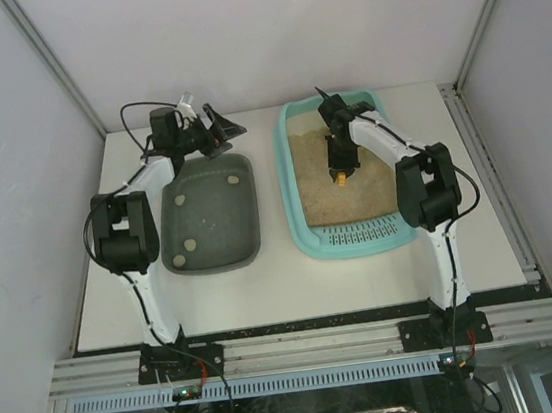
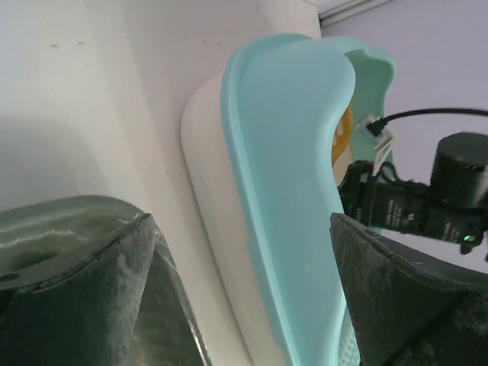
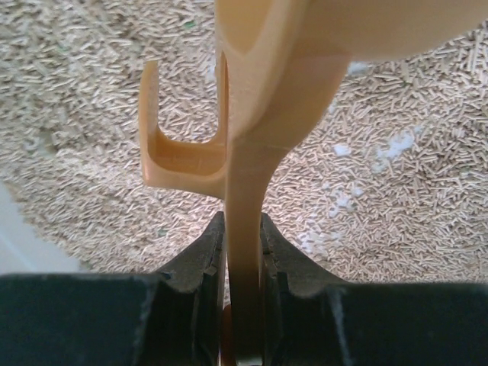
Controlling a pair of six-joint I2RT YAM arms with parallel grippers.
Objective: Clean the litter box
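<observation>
The light-turquoise litter box [image 1: 356, 240] lies on the right of the table, holding beige pellet litter [image 1: 372, 169], with its slotted rim at the near end. My right gripper [image 1: 339, 161] hangs over the litter, shut on the handle of an orange scoop [image 1: 340, 177]. In the right wrist view the scoop [image 3: 259, 91] runs up from between the right gripper [image 3: 244, 229] over the litter [image 3: 91, 91]. My left gripper [image 1: 229, 127] is open at the back, by the far end of the grey tray. The left gripper [image 2: 240, 229] holds nothing and faces the litter box's outer wall [image 2: 290, 152].
A dark grey-green tray [image 1: 212, 219] lies left of the litter box, with four pale clumps [image 1: 233, 179] in it. Its rim [image 2: 46, 221] shows in the left wrist view. Whitish patches [image 3: 396, 141] dot the litter. Walls enclose the table on three sides.
</observation>
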